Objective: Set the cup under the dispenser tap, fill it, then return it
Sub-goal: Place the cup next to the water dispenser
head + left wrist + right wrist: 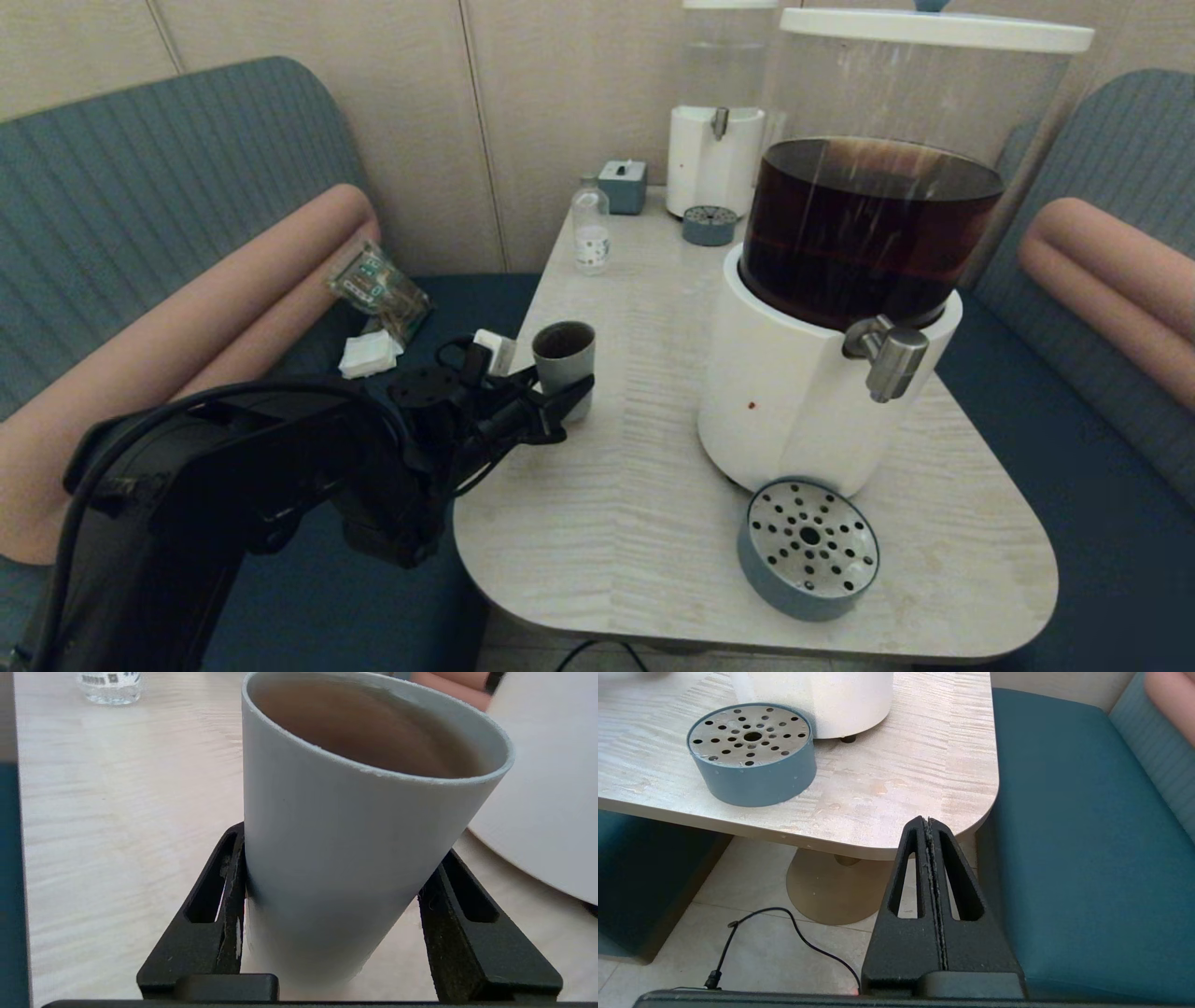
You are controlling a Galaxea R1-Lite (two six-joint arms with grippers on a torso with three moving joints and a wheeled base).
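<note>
The grey-blue cup (563,359) stands upright near the left edge of the table (653,467), well left of the big white-based dispenser (803,411). The cup's (350,858) inside looks brown. My left gripper (563,385) reaches in from the left, and its black fingers (231,872) press the cup's lower sides, shut on it. The steel dispenser tap (887,359) juts out above a round perforated drip tray (808,549). My right gripper (928,821) hangs shut and empty below the table's near right corner, out of the head view.
A small clear bottle (590,233), a tissue box (624,185) and a narrower dispenser (714,159) with its own tray (709,224) stand at the back. A snack packet (378,285) and napkins (371,353) lie on the left bench. A cable (784,914) crosses the floor.
</note>
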